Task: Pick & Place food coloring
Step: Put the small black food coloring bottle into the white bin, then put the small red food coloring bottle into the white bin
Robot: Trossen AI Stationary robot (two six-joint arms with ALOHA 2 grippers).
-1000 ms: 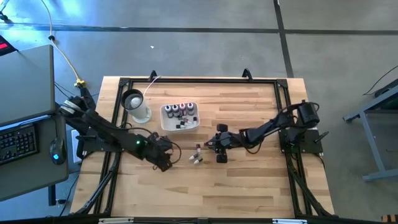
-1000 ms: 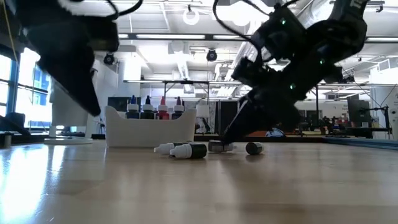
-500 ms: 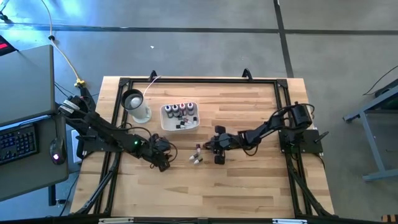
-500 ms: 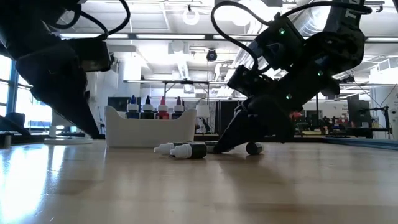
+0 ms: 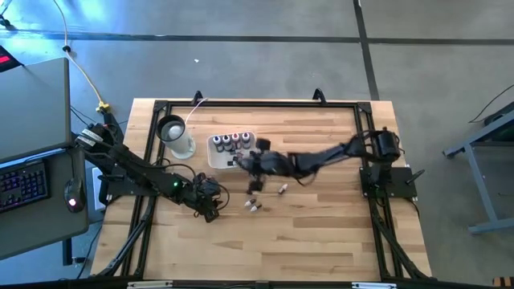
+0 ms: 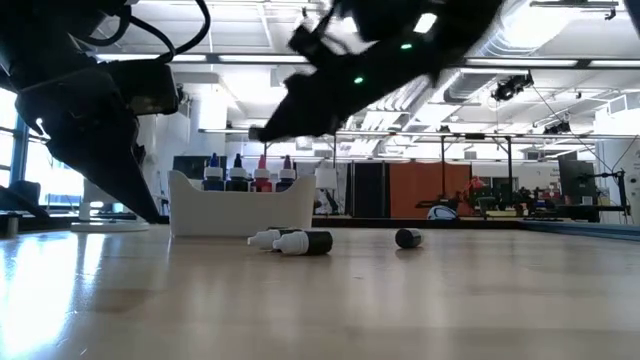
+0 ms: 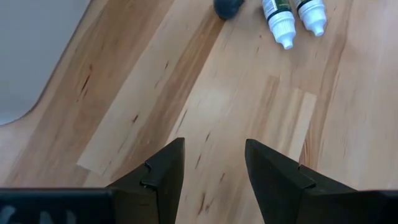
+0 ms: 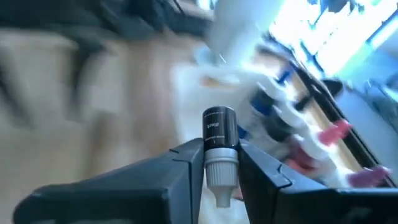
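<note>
1. Above the white tray [image 5: 215,158], a dark bottle of food coloring [image 8: 217,146] is held clamped between the fingers of the right gripper [image 5: 250,160], cap end pointing back toward the wrist.
2. Several bottles [image 6: 248,174] are already stood upright in the tray, so the task is judged well advanced.
3. Three bottles are left lying on the table [image 5: 321,233]: two side by side [image 6: 293,241] and one apart [image 6: 407,238].
4. Near the table's left side, the left gripper [image 7: 210,163] is held low over bare wood, its fingers apart and empty.
5. Much of the right wrist view is smeared, so the tray's bottles cannot be counted there; the right gripper's fingertips are hard to make out in the low view.
</note>
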